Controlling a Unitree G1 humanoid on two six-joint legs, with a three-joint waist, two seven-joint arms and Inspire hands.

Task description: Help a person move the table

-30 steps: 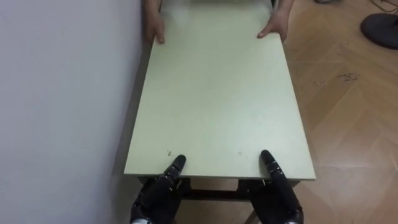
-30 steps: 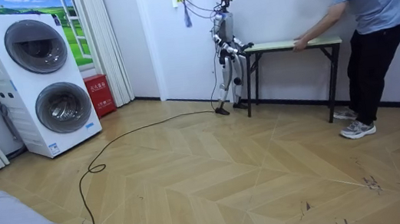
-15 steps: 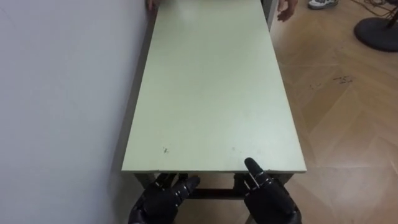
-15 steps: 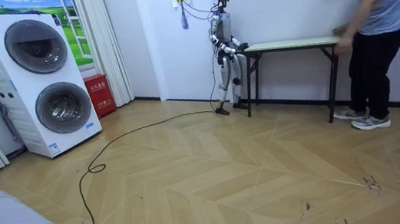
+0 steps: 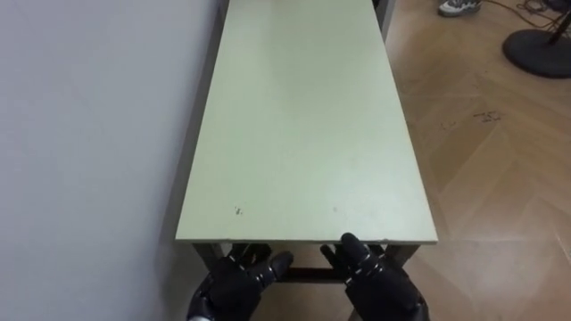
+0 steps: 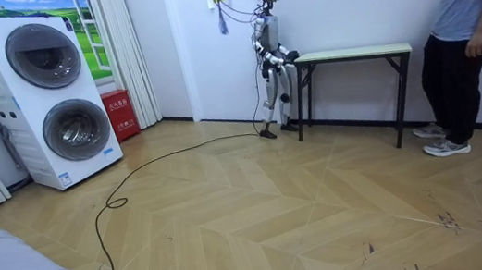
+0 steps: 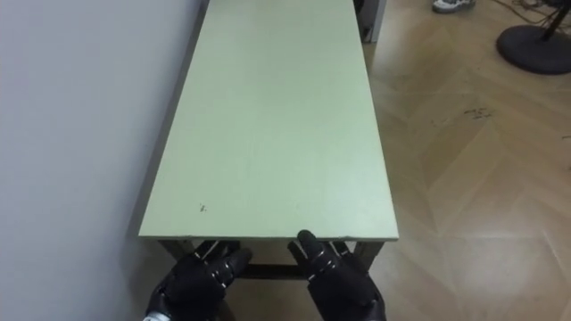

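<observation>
left hand (image 5: pixel 234 287): fingers straight and spread, holding nothing. It sits below the near edge of the pale green rectangular tabletop (image 5: pixel 303 134), by the near-left corner, fingertips pointing up at the dark frame under that edge.
right hand (image 5: pixel 382 287): same pose, wide and relaxed, empty. It is below the near edge toward the near-right corner. One fingertip overlaps the edge line; can't tell if it touches.
table: runs straight away from both hands, long axis ahead. Its left long edge lies close along the white wall (image 5: pixel 89 134); its right long edge is open to the wooden herringbone floor (image 5: pixel 500 178).
eye views add: the hand pose and the near edge. Past the far-right corner are a shoe (image 5: pixel 459 7) and a round black stand base (image 5: pixel 539 52) on the floor.
room view adds: the robot stands upright at the table end on the room view's left, arms forward at tabletop height. The table's dark legs are on the floor, against the wall.
person (image 6: pixel 463 31): stands just past the other table end, on the room view's right. The person's hand (image 6: pixel 476 44) is down at the side, apart from the tabletop.
further out: stacked white washer and dryer (image 6: pixel 45 95) on the room view's left, small red cabinet (image 6: pixel 119 114) beside it, both well apart from the table.
</observation>
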